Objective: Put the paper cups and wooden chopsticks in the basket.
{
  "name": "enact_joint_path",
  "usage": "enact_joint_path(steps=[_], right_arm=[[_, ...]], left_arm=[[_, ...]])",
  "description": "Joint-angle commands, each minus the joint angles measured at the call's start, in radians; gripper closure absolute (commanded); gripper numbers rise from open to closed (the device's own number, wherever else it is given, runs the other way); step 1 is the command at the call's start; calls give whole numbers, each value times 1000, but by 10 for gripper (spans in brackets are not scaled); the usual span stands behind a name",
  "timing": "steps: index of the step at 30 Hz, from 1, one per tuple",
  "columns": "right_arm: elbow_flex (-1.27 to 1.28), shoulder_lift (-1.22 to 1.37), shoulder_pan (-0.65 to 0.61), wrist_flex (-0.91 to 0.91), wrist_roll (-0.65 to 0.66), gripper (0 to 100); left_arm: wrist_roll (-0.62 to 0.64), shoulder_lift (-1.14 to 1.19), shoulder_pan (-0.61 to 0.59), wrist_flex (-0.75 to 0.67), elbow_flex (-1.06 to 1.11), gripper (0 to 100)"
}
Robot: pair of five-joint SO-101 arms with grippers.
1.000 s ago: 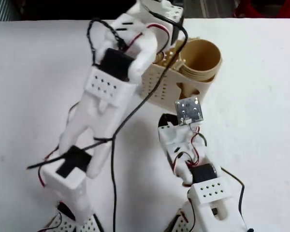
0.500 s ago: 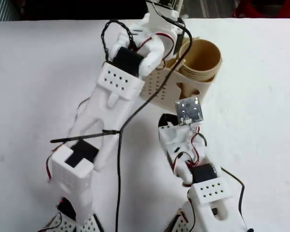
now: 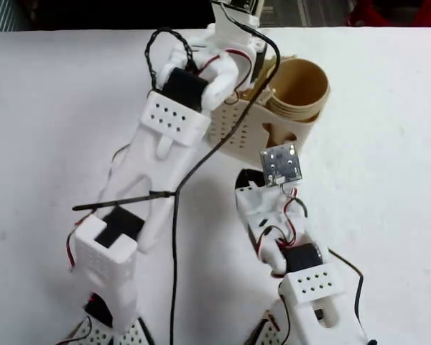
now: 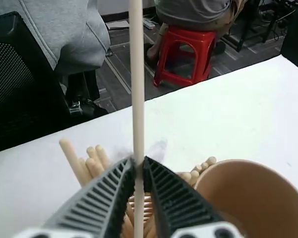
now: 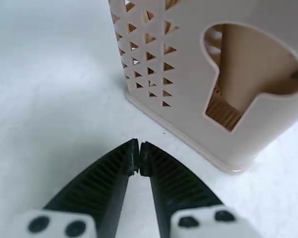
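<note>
the left arm point(image 3: 165, 136) stretches from the near left across the white worktop point(image 3: 50, 108) to the far centre, over the left end of the beige basket point(image 3: 248, 136). the left jaws are clamped on a single wooden chopstick point(image 4: 135, 74), which stands upright between them, its upper length rising well above the tips. under these jaws a bundle of chopsticks point(image 4: 89, 163) leans in the basket's left part, and just right of it the stacked paper cups point(image 4: 253, 198) sit nested in the right part, rims up. the right arm point(image 3: 302, 277) lies at the near right. the right jaws are closed on nothing, tips together, low over the worktop just near of the basket's near wall, by its triangle holes and cut-out handle opening point(image 5: 253, 64).
</note>
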Motion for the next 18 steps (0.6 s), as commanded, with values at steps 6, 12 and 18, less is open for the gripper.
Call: enact_joint_path(steps=[6, 12, 18], right_arm=[[-8, -22, -2, -21, 12, 978], [-8, -22, -2, -21, 12, 978], [-8, -24, -2, -21, 12, 978]], left_arm=[[2, -15, -13, 107, -14, 832], [0, -28, -13, 146, -21, 825], [0, -151, -13, 209, -21, 828]])
